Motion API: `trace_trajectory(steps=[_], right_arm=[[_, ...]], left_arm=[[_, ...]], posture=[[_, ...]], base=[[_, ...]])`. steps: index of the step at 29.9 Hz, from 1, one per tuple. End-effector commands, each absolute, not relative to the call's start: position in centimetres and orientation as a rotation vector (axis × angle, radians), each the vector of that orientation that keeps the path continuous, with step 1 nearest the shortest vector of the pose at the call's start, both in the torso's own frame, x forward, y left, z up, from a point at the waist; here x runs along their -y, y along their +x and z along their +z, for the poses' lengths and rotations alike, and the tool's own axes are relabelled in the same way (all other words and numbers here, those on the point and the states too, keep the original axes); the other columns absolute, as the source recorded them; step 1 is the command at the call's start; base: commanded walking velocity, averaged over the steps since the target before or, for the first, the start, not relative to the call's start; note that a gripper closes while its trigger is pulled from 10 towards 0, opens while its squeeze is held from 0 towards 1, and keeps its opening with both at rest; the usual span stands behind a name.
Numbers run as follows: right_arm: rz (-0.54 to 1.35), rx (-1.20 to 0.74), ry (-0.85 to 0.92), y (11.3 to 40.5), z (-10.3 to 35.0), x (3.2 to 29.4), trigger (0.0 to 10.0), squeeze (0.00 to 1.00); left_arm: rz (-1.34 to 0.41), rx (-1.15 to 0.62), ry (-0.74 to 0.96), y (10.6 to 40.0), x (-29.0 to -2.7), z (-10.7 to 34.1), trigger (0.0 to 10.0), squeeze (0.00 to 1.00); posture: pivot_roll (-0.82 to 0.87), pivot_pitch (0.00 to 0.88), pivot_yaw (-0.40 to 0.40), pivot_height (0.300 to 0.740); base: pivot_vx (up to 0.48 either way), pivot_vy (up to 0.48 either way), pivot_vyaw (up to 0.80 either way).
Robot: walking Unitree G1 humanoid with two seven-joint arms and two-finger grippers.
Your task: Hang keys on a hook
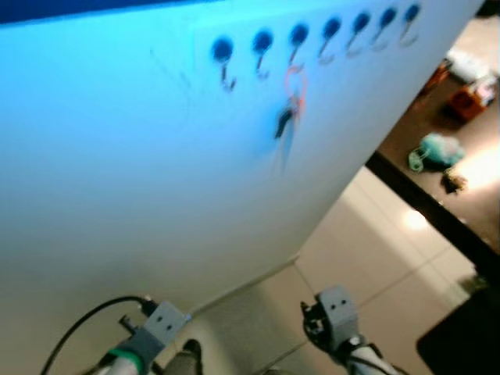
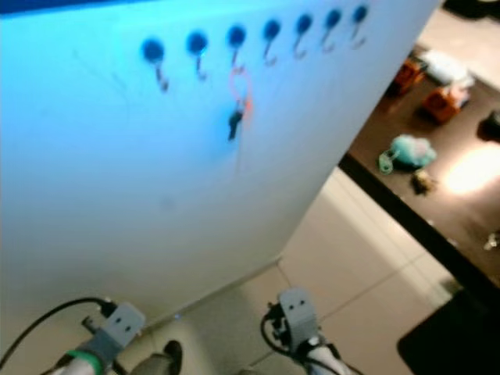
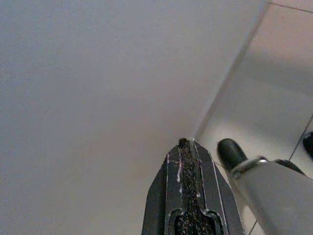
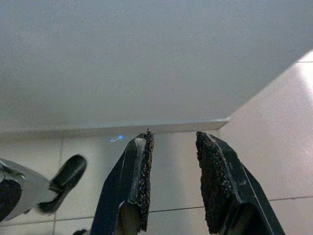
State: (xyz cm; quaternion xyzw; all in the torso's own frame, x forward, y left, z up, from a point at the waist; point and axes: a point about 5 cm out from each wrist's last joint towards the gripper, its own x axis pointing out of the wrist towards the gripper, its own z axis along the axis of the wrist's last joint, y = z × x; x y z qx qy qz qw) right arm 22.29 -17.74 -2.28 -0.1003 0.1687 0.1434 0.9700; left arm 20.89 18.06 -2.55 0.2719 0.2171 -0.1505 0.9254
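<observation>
A row of several dark-capped hooks (image 1: 299, 35) runs along the top of a white wall panel (image 1: 156, 172). An orange key ring with dark keys (image 1: 288, 105) hangs from the third hook from the left; the same keys (image 2: 238, 105) show in the right eye view. Both arms are held well above the floor, far below the hooks. My left gripper (image 3: 188, 147) has its fingers pressed together with nothing between them. My right gripper (image 4: 173, 142) is open and empty, pointing at the base of the wall.
A dark table (image 1: 426, 148) on the right carries a teal plush toy (image 1: 437, 148), orange toys (image 1: 469, 100) and small items. Beige floor tiles (image 1: 367, 258) lie between wall and table. A dark mat (image 1: 461, 336) sits at the lower right.
</observation>
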Motion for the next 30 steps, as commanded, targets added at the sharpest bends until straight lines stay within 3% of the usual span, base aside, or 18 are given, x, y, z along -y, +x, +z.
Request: trace_trajectory(steps=[1,21,27,30], right_arm=[[0.291,-0.380,-0.205,21.4,-3.0,18.0,10.0,0.00],[0.289,-0.325,-0.180,22.4,-2.4,17.6,10.0,0.00],[0.275,-0.328,-0.160,22.4,-2.5,17.7,10.0,0.00],[0.279,-0.329,-0.163,22.4,-2.5,17.6,10.0,0.00]], left_arm=[[-0.321,-0.476,0.550,19.8,-18.1,-3.3,10.0,0.00],[-0.289,-0.386,0.482,21.4,-17.2,-1.9,10.0,0.00],[-0.312,-0.384,0.498,21.4,-17.1,-1.9,10.0,0.00],[-0.321,-0.375,0.506,21.4,-16.9,-2.0,10.0,0.00]], posture=[[-0.02,0.136,-0.014,0.740],[-0.02,0.141,-0.012,0.740],[-0.02,0.141,-0.012,0.740],[-0.02,0.142,-0.011,0.740]], base=[[0.000,0.000,0.78],[0.000,0.000,0.76],[0.000,0.000,0.00],[0.000,-0.445,0.00]])
